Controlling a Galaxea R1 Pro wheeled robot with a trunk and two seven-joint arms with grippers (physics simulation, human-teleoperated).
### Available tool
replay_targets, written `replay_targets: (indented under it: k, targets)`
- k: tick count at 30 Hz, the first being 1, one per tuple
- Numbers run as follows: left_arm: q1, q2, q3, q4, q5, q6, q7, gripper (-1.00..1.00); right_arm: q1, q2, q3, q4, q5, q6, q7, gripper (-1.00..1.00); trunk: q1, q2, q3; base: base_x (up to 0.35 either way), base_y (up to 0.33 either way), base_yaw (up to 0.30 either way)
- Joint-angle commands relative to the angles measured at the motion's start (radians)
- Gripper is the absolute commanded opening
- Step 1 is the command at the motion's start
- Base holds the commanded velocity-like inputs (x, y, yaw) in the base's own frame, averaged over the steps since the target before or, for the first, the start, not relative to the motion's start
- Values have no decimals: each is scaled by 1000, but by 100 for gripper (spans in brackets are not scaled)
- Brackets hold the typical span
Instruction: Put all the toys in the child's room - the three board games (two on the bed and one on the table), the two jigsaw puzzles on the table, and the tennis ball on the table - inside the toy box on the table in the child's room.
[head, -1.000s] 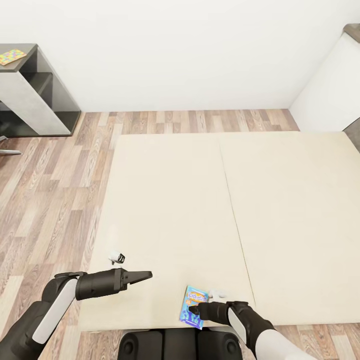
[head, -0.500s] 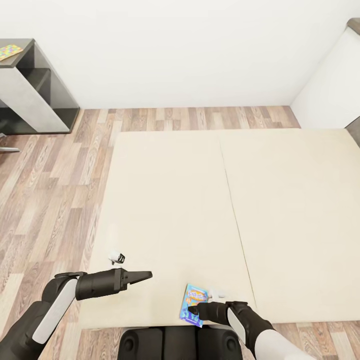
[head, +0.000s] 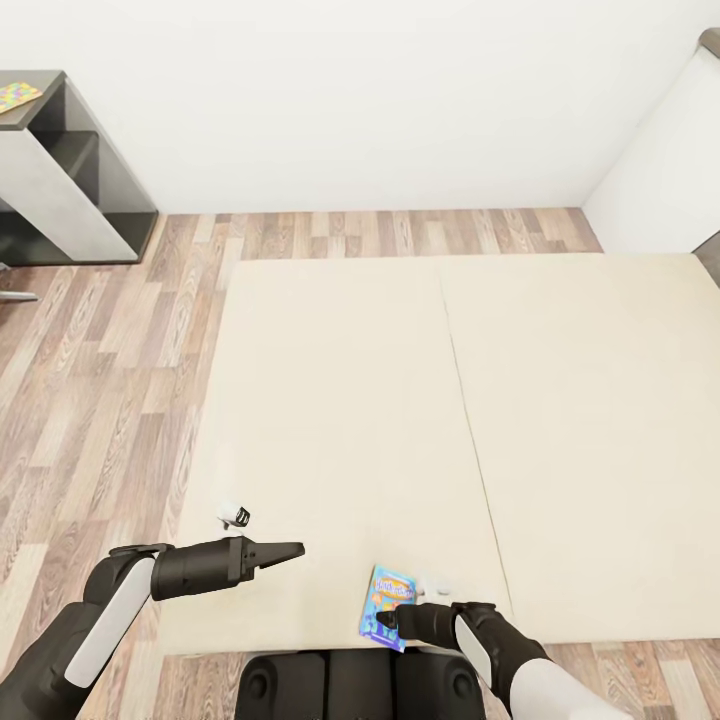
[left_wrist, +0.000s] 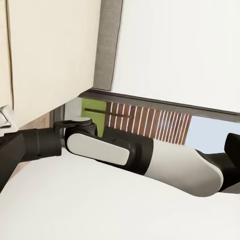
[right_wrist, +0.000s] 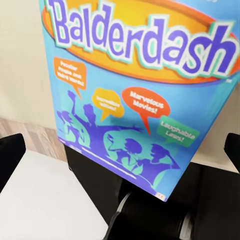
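A wood-plank floor (head: 110, 380) and white wall surround the beige bed (head: 400, 420). At the bed's near edge the small blue board game (head: 387, 606), lettered Balderdash, is under the open right pincer (head: 385, 624). The left pincer (head: 290, 549) hovers over the mattress, fingers apart. A jigsaw puzzle (head: 15, 96) lies on the far-left surface (head: 50, 87)

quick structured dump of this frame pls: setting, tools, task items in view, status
setting: bed with beige two-part mattress, wood floor, white wall
right tool: at near edge of bed, on blue Balderdash board game; open, not gripping
left tool: over bed, nothing held, looks open
table: far left, one jigsaw puzzle on top
status: Balderdash game not yet in any box
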Motion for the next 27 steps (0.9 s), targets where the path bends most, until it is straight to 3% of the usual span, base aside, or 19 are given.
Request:
replay_targets:
  k: [1,27]
  targets:
    - [-1,1,-1,0,2,4,-1,100,0,0,-5,-2,-2,8,2,100,0,-2,-3,0,0,0]
    - [-1,1,-1,0,2,4,-1,100,-9,1,-5,-5,0,-8,2,100,0,-2,-15,0,0,0]
